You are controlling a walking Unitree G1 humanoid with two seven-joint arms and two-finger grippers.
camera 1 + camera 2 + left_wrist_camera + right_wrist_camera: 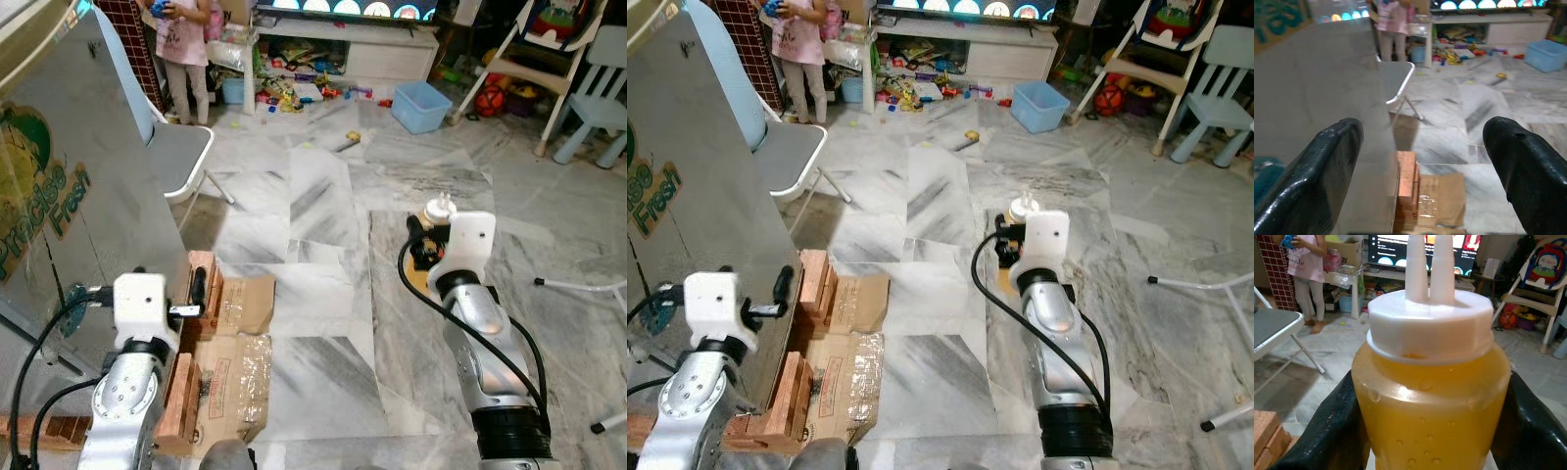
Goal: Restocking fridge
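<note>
From the head camera's left eye, the right gripper carries a squeeze bottle upright over the marble floor, its white twin-spout cap poking above the wrist housing. The fridge, a grey-sided cabinet with green lettering, stands to the robot's left — so the bottle has to travel leftward across the body to reach it. The left gripper sits just beside the fridge's lower corner, above the bricks and flattened cardboard at its foot; of the two arms it is plainly the nearer to the cabinet.

The right eye shows the same layout, with a folding chair beyond the fridge.

The left wrist view looks between two widely parted black fingers with nothing held, the grey fridge wall close alongside one of them.

The right wrist view shows the bottle of orange-yellow liquid clamped between both black fingers, long axis vertical, spouts up. A person stands in the background by the television unit — well apart from the robot.
</note>
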